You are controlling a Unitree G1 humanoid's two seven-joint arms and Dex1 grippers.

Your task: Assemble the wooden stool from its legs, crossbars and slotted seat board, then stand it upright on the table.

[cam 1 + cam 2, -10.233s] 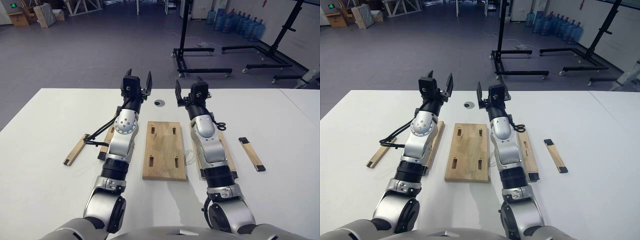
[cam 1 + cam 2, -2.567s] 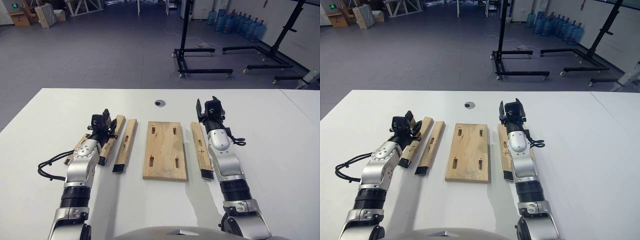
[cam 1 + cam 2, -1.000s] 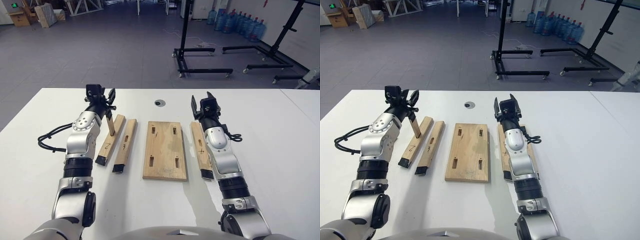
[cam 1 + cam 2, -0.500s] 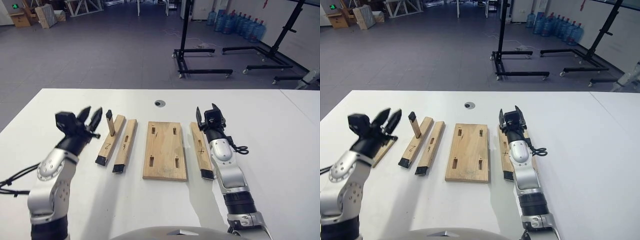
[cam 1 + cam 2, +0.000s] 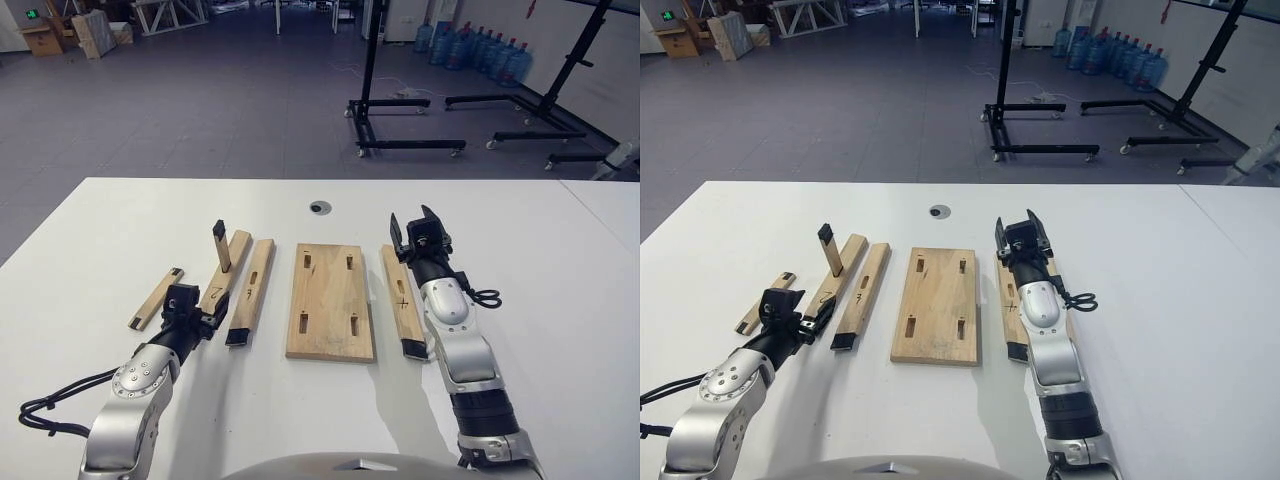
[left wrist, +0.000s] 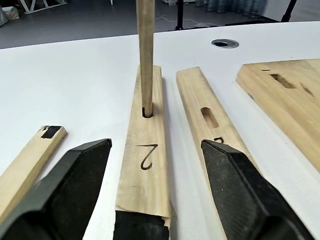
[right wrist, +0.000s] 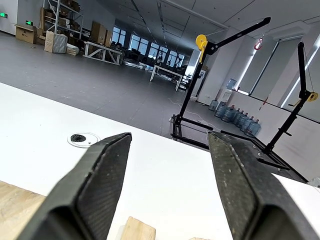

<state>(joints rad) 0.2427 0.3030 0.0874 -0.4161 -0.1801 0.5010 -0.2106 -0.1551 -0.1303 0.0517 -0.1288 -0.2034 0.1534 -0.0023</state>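
The slotted seat board lies flat mid-table. To its left lie two legs: one marked "2" with a thin crossbar standing upright in its slot, and another leg beside it. A loose crossbar lies farther left. My left gripper is open, low over the table at the near end of leg "2", its fingers on either side. A third leg lies right of the board. My right gripper is open above that leg's far end, holding nothing.
A round cable grommet sits in the white table behind the board. A black cable trails from my left arm on the near left. Black metal stands are on the floor beyond the far edge.
My left gripper let go of the crossbar, which stays upright in leg "2". The left arm then swung out left and came down near that leg's near end. The right arm moved lower and a little across.
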